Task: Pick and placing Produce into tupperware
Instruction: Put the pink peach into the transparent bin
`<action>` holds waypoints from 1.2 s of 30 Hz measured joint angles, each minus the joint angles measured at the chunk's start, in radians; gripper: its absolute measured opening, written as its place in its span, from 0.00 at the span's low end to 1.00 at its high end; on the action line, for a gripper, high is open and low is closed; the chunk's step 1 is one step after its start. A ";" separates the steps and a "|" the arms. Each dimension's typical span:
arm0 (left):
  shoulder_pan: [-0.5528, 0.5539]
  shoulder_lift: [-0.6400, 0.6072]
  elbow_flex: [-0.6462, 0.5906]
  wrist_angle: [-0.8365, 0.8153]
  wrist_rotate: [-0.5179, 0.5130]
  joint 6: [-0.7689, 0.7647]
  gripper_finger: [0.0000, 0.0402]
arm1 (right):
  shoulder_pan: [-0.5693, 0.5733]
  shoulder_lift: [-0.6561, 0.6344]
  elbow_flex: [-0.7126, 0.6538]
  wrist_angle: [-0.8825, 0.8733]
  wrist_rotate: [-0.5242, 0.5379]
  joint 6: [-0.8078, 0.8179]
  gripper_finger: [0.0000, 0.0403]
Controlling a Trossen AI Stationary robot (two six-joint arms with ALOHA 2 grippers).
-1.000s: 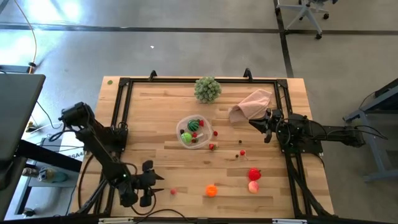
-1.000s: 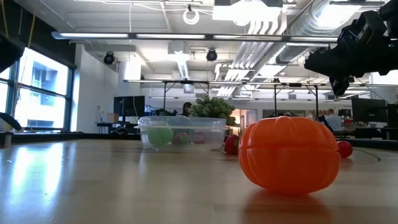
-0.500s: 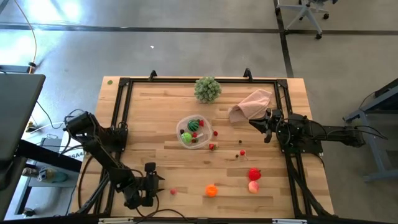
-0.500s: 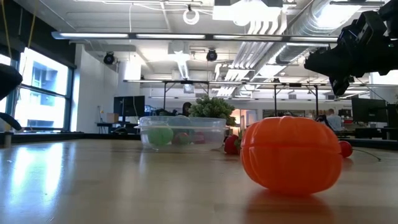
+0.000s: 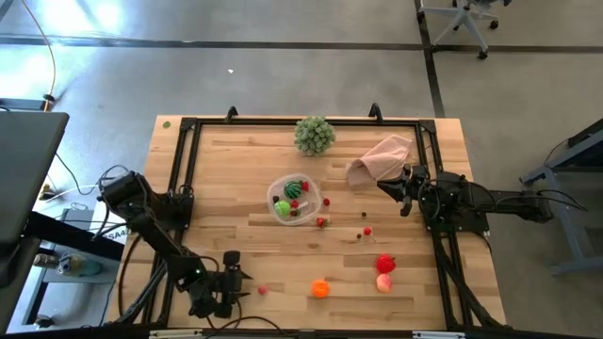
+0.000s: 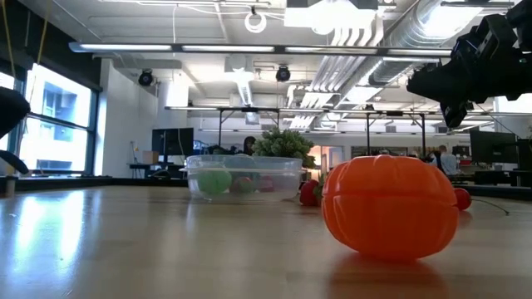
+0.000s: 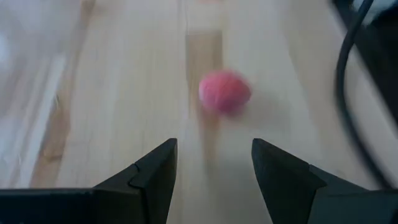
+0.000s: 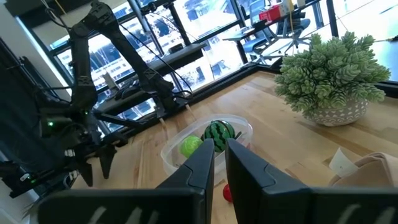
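— Wooden table (image 5: 236,160), black rails round it, big open office behind. From the near edge, what's the robot up to?

— Closest to us, the left gripper (image 5: 235,276) is down low at the front of the table, fingers (image 7: 155,174) standing apart with nothing between them. Just ahead of it lies a small red berry (image 7: 224,91), lined up with the gap. I'd say it's on the approach for a pick.

— So the next move?

— Ease forward until the berry sits between the fingers, then close. It's small and round, so it may roll off if nudged.

— What's further along?

— An orange piece (image 5: 321,288) beside the berry, then a red piece (image 5: 384,263) and a pink piece (image 5: 383,282) touching each other toward the right. A few more berries are scattered mid-table.

— And the tupperware?

— Mid-table, tupperware (image 5: 293,200) already holding a light green piece (image 8: 191,147) and a striped dark green piece (image 8: 218,132), plus something red.

— The other arm?

— The right gripper (image 5: 403,191) waits at the right side, raised, fingers together, near the cloth (image 5: 382,159). A leafy ball (image 5: 314,135) sits at the far edge.
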 joint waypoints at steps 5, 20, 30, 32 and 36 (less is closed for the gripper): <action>0.059 0.008 0.000 0.024 0.062 0.136 0.49 | 0.000 0.000 0.000 0.000 0.000 0.000 0.07; 0.190 0.011 0.001 0.104 0.336 0.427 0.49 | 0.000 0.000 0.000 0.000 0.000 0.000 0.07; 0.228 0.012 0.000 0.133 0.407 0.508 0.49 | 0.000 0.000 0.000 0.000 0.000 0.000 0.07; 0.233 0.012 0.000 0.143 0.407 0.542 0.49 | 0.000 0.000 0.000 0.000 0.000 0.000 0.07; 0.247 0.013 0.000 0.191 0.444 0.567 0.49 | 0.000 0.000 0.000 0.000 0.000 0.000 0.07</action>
